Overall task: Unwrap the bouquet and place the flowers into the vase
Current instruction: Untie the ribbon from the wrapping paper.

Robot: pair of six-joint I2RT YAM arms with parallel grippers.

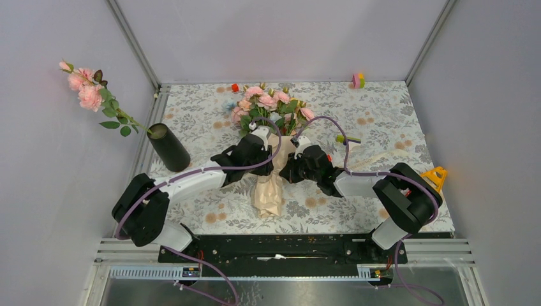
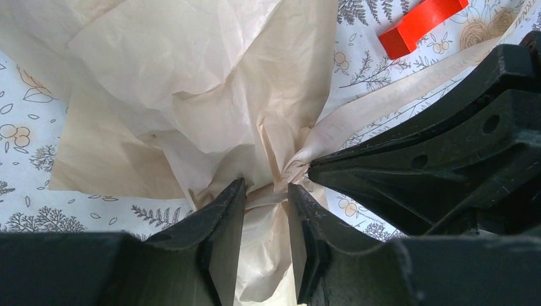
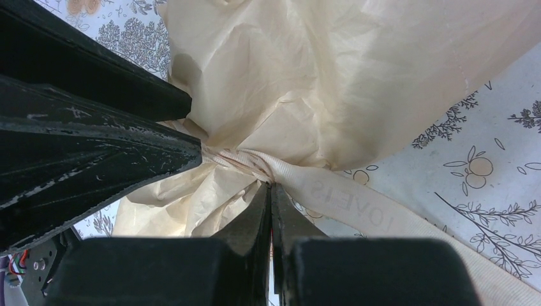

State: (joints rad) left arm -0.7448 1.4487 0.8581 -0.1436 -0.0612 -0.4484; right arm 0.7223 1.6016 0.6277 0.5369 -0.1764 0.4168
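between jaws of left gripper point(image 2: 266, 188), apart, runs bouquet point(image 2: 191, 95) neck; right gripper point(image 3: 271, 188), beside it, clamps ribbon point(image 3: 357, 204).

Three plain, pale grey walls point(image 1: 281, 38) closed in the workspace, joined at the two far corners by slanting bare aluminium posts point(image 1: 134, 44). The tabletop wore a white cloth printed with grey foliage and tan blossoms point(image 1: 383, 121). Along its near edge ran a flat black mounting plate point(image 1: 274, 245) on ribbed aluminium rails point(image 1: 440, 252). The light was even and soft, leaving only faint shadows.
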